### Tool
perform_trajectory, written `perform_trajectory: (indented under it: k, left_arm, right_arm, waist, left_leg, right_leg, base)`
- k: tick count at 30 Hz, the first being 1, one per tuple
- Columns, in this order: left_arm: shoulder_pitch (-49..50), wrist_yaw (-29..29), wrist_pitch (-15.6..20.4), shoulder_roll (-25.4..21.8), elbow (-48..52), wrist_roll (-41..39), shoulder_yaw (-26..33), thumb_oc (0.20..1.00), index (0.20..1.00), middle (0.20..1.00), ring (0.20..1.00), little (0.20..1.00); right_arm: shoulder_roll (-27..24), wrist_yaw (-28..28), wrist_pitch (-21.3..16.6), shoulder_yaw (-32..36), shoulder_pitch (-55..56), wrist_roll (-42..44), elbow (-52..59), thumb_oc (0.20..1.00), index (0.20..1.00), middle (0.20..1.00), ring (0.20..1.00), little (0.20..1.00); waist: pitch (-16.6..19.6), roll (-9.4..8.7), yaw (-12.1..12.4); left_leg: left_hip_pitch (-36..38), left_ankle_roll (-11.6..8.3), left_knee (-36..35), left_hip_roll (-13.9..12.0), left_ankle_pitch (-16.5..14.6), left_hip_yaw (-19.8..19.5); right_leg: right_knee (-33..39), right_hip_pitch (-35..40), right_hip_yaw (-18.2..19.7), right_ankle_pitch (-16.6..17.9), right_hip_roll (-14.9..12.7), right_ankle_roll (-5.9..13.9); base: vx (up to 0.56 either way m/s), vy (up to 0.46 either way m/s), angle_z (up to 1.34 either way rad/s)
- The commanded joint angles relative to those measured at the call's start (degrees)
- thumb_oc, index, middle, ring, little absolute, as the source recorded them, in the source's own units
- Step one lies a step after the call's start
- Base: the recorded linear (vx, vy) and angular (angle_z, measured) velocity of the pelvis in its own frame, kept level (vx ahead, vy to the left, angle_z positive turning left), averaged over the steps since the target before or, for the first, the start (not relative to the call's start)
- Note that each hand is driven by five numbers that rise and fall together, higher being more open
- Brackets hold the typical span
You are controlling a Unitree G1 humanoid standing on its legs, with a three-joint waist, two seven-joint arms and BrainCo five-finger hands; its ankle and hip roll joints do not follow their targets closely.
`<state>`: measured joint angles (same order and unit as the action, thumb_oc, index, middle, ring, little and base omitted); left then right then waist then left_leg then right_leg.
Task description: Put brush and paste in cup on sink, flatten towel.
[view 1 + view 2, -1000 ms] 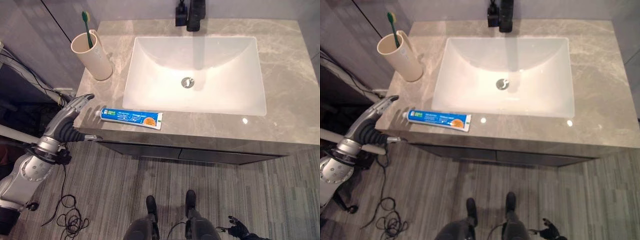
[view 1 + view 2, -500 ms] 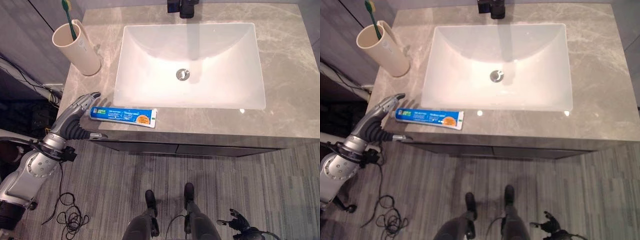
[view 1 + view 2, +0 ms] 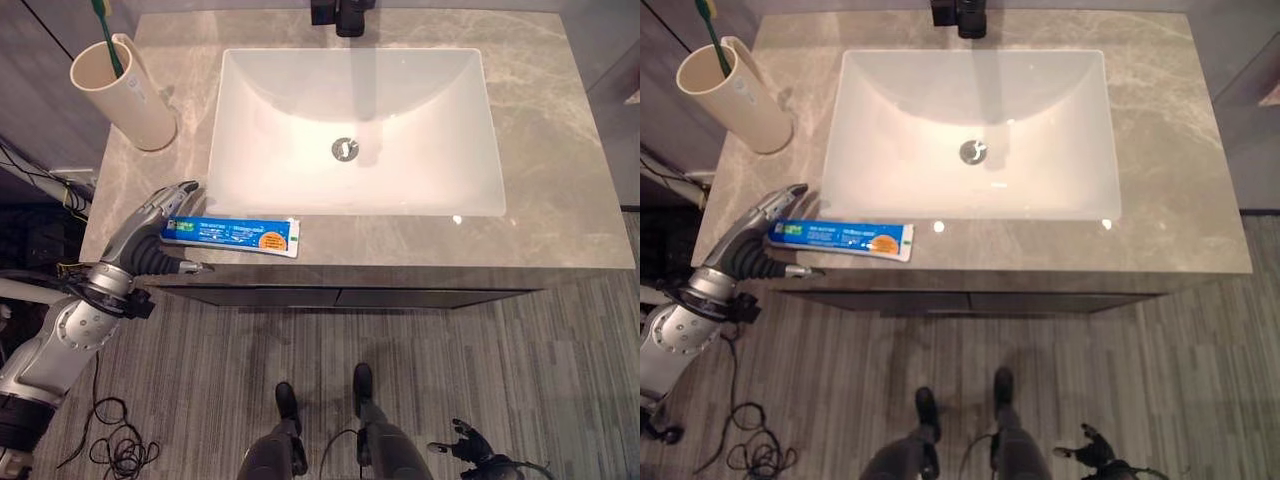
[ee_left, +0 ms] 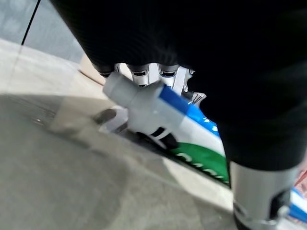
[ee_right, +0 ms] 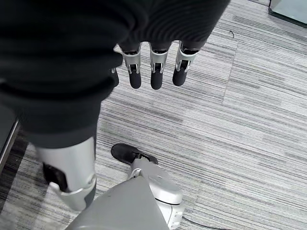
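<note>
The left hand (image 3: 150,225) is reaching over the near left edge of the counter (image 3: 560,150), its fingers (image 3: 775,208) lying straight and released across the capped end of the toothpaste (image 3: 232,235). In the left wrist view the white cap (image 4: 128,96) is sitting right under the fingertips, with nothing yet curled round it. The right hand (image 5: 153,67) is hanging low over the floor (image 5: 249,110), fingers relaxed and holding nothing.

The tube is lying flat, running away from the fingers toward the right, parallel to the counter's front edge and just beside it. It looks light and soft-bodied, with a glossy skin that could slip or squash under a hard pinch. The stiffer shoulder just behind the cap seems the safer hold, thumb on the near side and fingers on the far side.

That front edge is the worry: the tube is lying close enough that a sideways nudge could roll it off onto the floor. Just beyond the tube the sink (image 3: 350,125) is dropping away, so there is little flat stone on that side either.

Farther out from the fingers, toward the back left corner, the beige cup (image 3: 120,90) is standing upright with the green toothbrush (image 3: 104,24) already in it. The stretch of counter between the fingers and the cup is bare, giving room to lift and carry. I cannot see a towel.
</note>
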<state>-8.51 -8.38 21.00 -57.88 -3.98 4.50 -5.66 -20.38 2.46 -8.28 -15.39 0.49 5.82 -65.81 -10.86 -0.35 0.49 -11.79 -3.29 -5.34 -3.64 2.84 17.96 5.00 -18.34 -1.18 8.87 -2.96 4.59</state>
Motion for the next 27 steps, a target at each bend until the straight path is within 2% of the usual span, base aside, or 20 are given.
perform_trajectory:
  k: [1,11,14,16,27]
  left_arm:
    - [-2.5,-0.9,1.1,0.1,-0.5,-0.5,-1.0,1.0,1.0,1.0,1.0,1.0]
    - [-1.4,-0.2,0.8,1.2,-1.1,-0.6,-1.8,1.0,1.0,1.0,1.0,1.0]
    - [-1.5,-0.4,0.8,1.4,-1.7,-0.3,-2.2,0.884,0.884,0.884,0.884,0.884]
    - [-1.4,-0.3,0.8,1.4,-1.8,-0.1,-2.4,0.849,0.849,0.849,0.849,0.849]
    - [-0.7,-0.1,0.8,0.8,-1.8,1.5,-2.8,0.762,0.762,0.762,0.762,0.762]
  right_arm:
    - [1.2,0.9,-0.1,-1.8,-0.3,-1.0,0.0,1.0,1.0,1.0,1.0,1.0]
    - [0.7,1.0,-0.3,-2.3,-0.4,-1.3,2.0,1.0,1.0,1.0,1.0,1.0]
    - [0.6,1.2,-0.3,-2.3,-0.6,-1.3,2.0,1.0,1.0,1.0,1.0,1.0]
    - [0.6,1.3,-0.3,-2.3,-0.6,-1.3,1.9,1.0,1.0,1.0,1.0,1.0]
    - [0.5,1.5,-0.5,-2.0,-0.3,-1.3,1.6,1.0,1.0,1.0,1.0,1.0]
  waist:
    - [0.6,-1.33,-0.2]
    - [0.8,-1.28,-0.1]
    - [0.8,-1.27,0.0]
    - [0.8,-1.31,0.1]
    - [0.9,-1.44,0.1]
  left_leg:
    - [-1.8,-2.71,0.3,-1.3,1.6,-4.8]
    - [-2.0,-2.65,0.3,-1.5,1.7,-4.8]
    - [-2.1,-2.73,0.3,-1.6,1.7,-4.9]
    - [-2.0,-2.75,0.3,-1.7,1.7,-4.9]
    - [-1.7,-2.84,0.3,-2.1,1.6,-4.6]
  right_leg:
    - [0.0,0.8,2.7,1.7,-3.9,4.79]
    - [0.0,0.4,2.9,1.6,-3.8,4.64]
    - [0.0,0.3,2.8,1.5,-3.7,4.6]
    - [0.0,0.4,2.8,1.4,-3.6,4.6]
    - [0.0,0.4,3.2,1.4,-3.3,4.54]
  base:
    - [0.01,0.005,-0.03]
    - [0.0,0.0,0.0]
    - [0.0,0.0,0.0]
    - [0.0,0.0,0.0]
    - [0.0,0.0,0.0]
